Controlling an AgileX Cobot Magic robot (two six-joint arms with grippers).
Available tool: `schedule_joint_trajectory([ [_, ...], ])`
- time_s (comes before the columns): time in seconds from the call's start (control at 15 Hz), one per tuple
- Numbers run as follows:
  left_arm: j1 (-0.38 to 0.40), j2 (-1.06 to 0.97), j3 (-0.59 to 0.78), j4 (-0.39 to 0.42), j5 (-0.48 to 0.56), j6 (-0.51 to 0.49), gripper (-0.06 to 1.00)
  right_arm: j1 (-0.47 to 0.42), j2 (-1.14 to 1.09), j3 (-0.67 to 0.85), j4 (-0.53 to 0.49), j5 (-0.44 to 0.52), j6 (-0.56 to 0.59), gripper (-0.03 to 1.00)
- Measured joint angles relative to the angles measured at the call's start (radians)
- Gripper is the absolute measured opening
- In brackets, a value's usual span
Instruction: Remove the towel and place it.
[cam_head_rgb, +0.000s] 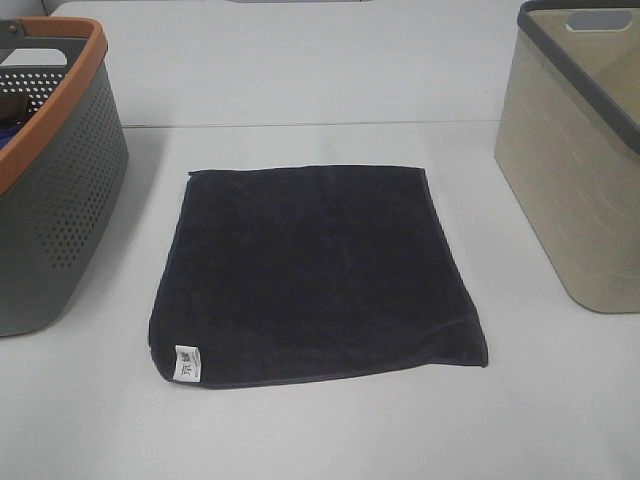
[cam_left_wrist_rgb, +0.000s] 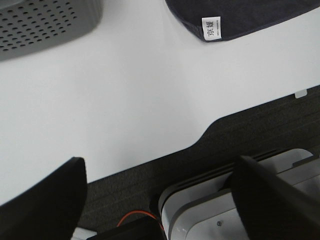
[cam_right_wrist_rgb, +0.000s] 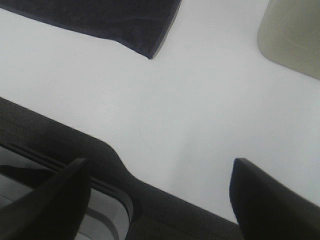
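Note:
The towel (cam_head_rgb: 315, 275) is a dark navy-black square cloth lying flat in the middle of the white table, with a small white label (cam_head_rgb: 186, 363) at its near left corner. In the left wrist view the towel's labelled corner (cam_left_wrist_rgb: 240, 20) shows beyond my left gripper (cam_left_wrist_rgb: 165, 200), which is open and empty, held back over the table's front edge. In the right wrist view another towel corner (cam_right_wrist_rgb: 115, 22) shows beyond my right gripper (cam_right_wrist_rgb: 160, 200), also open and empty near the front edge. Neither gripper appears in the exterior high view.
A grey perforated basket with an orange rim (cam_head_rgb: 55, 170) stands at the left, also in the left wrist view (cam_left_wrist_rgb: 45, 22). A beige basket with a grey rim (cam_head_rgb: 575, 160) stands at the right, also in the right wrist view (cam_right_wrist_rgb: 292, 37).

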Motion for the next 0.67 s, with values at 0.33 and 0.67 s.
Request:
schedule_joint_trajectory([
  [0.33, 0.0, -0.319, 0.124, -0.016, -0.042, 0.199, 0.76, 0.0, -0.307, 0.059, 0.005, 0.006, -0.012, 0.73],
  [0.67, 0.0, -0.361, 0.172, -0.041, -0.147, 0.253, 0.76, 0.0, -0.467, 0.077, 0.005, 0.039, -0.029, 0.73],
])
